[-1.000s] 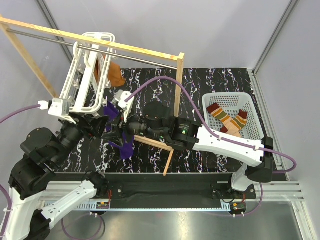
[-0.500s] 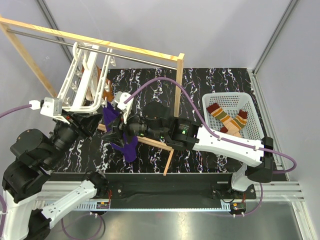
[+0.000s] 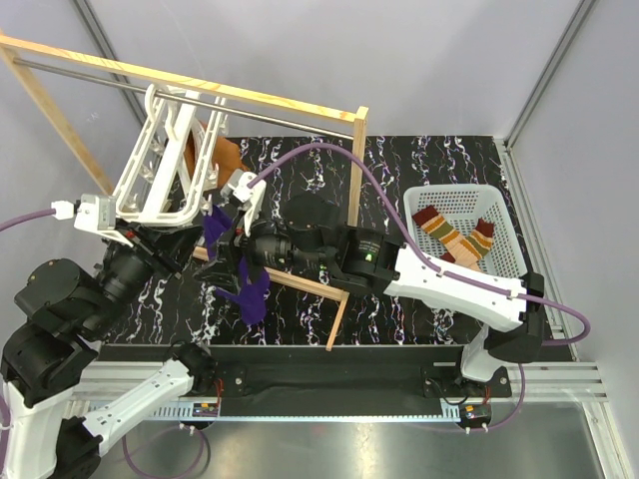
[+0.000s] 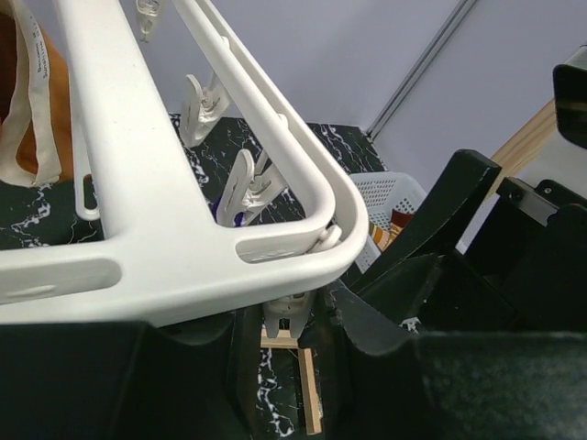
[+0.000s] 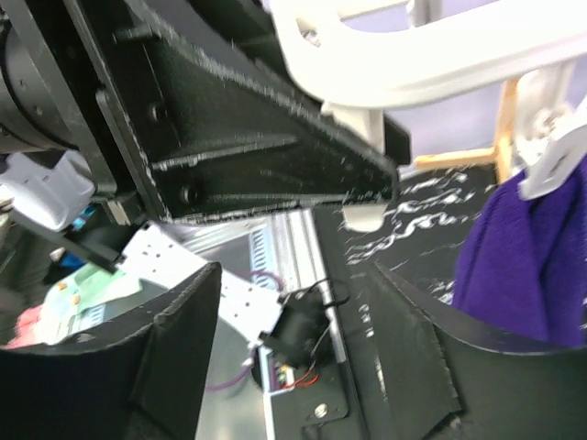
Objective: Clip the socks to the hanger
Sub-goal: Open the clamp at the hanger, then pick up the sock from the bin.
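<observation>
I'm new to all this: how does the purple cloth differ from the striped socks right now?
The purple cloth is one plain colour; the socks have maroon, mustard and orange stripes. The purple cloth hangs at a peg of the hanger; the socks lie crossed in the white basket. Both are soft fabric.

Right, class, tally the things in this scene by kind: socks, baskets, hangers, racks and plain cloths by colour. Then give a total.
Striped socks: 2
White basket: 1
White hanger: 1
Wooden rack: 1
Purple cloth: 1
Orange cloth: 1
Total: 7
</observation>
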Robot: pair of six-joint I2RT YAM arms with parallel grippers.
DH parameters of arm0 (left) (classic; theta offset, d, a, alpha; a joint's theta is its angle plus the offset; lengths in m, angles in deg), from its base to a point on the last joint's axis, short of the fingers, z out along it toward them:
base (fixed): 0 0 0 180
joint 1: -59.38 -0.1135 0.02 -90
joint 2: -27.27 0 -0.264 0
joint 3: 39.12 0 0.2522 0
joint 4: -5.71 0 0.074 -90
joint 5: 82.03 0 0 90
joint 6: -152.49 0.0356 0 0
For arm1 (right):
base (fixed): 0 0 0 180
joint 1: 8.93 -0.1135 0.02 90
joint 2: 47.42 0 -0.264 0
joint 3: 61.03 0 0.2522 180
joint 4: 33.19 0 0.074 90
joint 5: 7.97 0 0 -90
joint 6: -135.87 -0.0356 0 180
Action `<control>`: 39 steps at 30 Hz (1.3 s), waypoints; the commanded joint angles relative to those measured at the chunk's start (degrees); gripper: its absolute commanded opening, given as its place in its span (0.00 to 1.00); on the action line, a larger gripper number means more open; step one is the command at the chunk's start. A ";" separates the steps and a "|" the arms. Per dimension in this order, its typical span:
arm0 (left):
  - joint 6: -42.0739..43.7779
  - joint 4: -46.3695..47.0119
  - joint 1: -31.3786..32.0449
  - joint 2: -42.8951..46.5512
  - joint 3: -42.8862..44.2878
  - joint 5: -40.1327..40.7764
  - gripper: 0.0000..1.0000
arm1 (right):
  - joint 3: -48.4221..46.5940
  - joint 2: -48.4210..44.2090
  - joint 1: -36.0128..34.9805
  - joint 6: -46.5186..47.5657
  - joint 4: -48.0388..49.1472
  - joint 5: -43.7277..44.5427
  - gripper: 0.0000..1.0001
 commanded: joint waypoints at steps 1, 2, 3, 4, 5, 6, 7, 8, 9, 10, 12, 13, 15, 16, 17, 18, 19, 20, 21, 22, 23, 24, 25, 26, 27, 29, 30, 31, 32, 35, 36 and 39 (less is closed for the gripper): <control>-2.77 1.45 0.19 -1.11 2.22 1.08 0.00 | -3.94 1.04 0.21 -2.37 -7.67 -4.00 0.72; -3.04 1.19 0.19 -1.20 2.39 1.69 0.00 | -3.42 0.69 0.21 -2.20 -8.46 -4.88 0.73; -3.48 1.10 0.19 -1.20 2.57 1.96 0.00 | -2.63 0.16 0.21 -1.85 -9.60 -4.80 0.77; -4.09 0.75 0.19 -1.20 2.57 2.22 0.00 | -1.40 -0.89 0.13 -0.97 -10.31 -4.80 0.80; -4.44 0.57 0.19 -1.29 2.83 2.57 0.00 | -0.96 -1.42 0.13 -0.36 -12.32 -4.80 0.82; -4.62 -0.04 0.19 -1.46 3.01 2.92 0.00 | -0.52 -1.86 0.13 0.17 -13.38 -4.88 0.84; -5.14 -0.39 0.19 -1.81 3.18 3.36 0.00 | 0.44 -3.17 0.04 1.31 -14.26 -5.58 0.88; -5.32 -0.74 0.19 -1.90 3.71 3.89 0.00 | 1.32 -3.97 -0.22 2.10 -14.88 -5.94 0.90; -5.41 -0.92 0.19 -1.99 3.80 4.07 0.00 | 2.29 -4.84 -0.83 2.89 -15.75 -6.29 0.92; -6.02 -1.36 0.19 -1.99 3.89 4.33 0.00 | 3.26 -5.90 -1.19 4.29 -16.20 -6.38 0.94; -6.38 -1.98 0.19 -2.43 4.50 4.95 0.00 | 6.60 -9.32 -2.24 5.53 -17.16 -6.29 0.96; -6.99 -2.59 0.19 -2.43 4.68 5.30 0.00 | 9.30 -12.03 -2.59 6.32 -17.26 -5.86 0.96; -7.70 -3.47 0.19 -2.78 5.38 6.61 0.00 | 12.39 -15.12 -3.12 6.59 -17.35 -3.84 0.97; -8.39 -4.34 0.19 -3.13 5.64 7.05 0.00 | 15.37 -18.27 -3.30 6.16 -17.35 -1.74 0.96; -8.66 -4.70 0.19 -3.40 5.99 7.84 0.00 | 16.96 -20.04 -3.39 5.63 -17.52 -0.50 0.96; -8.93 -5.05 0.10 -3.49 6.08 7.94 0.00 | 18.54 -21.71 -3.39 5.19 -17.61 0.64 0.95; -9.10 -5.05 0.10 -3.49 6.09 8.02 0.00 | 21.61 -25.21 -3.39 4.23 -17.61 3.09 0.94; -9.19 -5.14 0.10 -3.49 5.91 7.94 0.00 | 23.11 -26.98 -3.39 3.61 -17.61 4.42 0.94; -9.19 -4.97 0.19 -3.40 5.91 7.85 0.00 | 24.52 -28.66 -3.30 2.91 -17.78 5.91 0.91; -9.19 -4.97 0.19 -3.40 5.91 7.67 0.00 | 26.97 -31.89 -3.39 1.25 -18.13 9.84 0.90; -9.19 -5.05 0.19 -3.49 5.82 7.50 0.00 | 27.87 -33.40 -3.39 0.27 -18.57 12.14 0.89; -9.19 -4.97 0.19 -3.40 5.73 7.32 0.00 | 28.66 -34.72 -3.39 -1.13 -20.23 14.78 0.86; -9.02 -4.88 0.10 -3.14 5.65 7.23 0.00 | 30.15 -37.43 -3.39 -3.84 -21.12 20.11 0.84; -8.84 -4.71 0.19 -2.96 5.30 6.89 0.00 | 30.94 -38.68 -3.39 -5.08 -22.60 22.08 0.83; -8.75 -4.53 0.10 -2.78 5.21 6.88 0.00 | 31.65 -39.91 -3.30 -6.40 -23.23 23.58 0.83; -8.49 -4.44 0.19 -2.43 4.95 6.71 0.00 | 34.20 -43.69 -3.39 -9.92 -24.37 27.97 0.83; -8.40 -4.27 0.19 -2.34 4.77 6.71 0.00 | 34.90 -45.01 -3.39 -10.89 -25.25 29.12 0.82; -8.14 -4.35 0.19 -2.08 4.68 6.71 0.00 | 36.30 -47.37 -3.39 -12.72 -25.86 32.35 0.82; -8.05 -4.35 0.19 -2.08 4.51 6.71 0.00 | 36.84 -48.44 -3.39 -13.96 -26.74 34.73 0.81; -7.70 -4.35 0.19 -1.82 4.33 6.79 0.00 | 38.07 -51.78 -3.39 -21.59 -34.97 47.11 0.81; -7.70 -4.18 0.19 -1.64 4.24 6.71 0.00 | 37.98 -52.22 -3.30 -24.58 -37.62 50.63 0.81; -7.70 -3.74 0.19 -1.12 3.45 6.62 0.00 | 37.63 -52.84 -3.30 -41.33 -48.08 61.71 0.81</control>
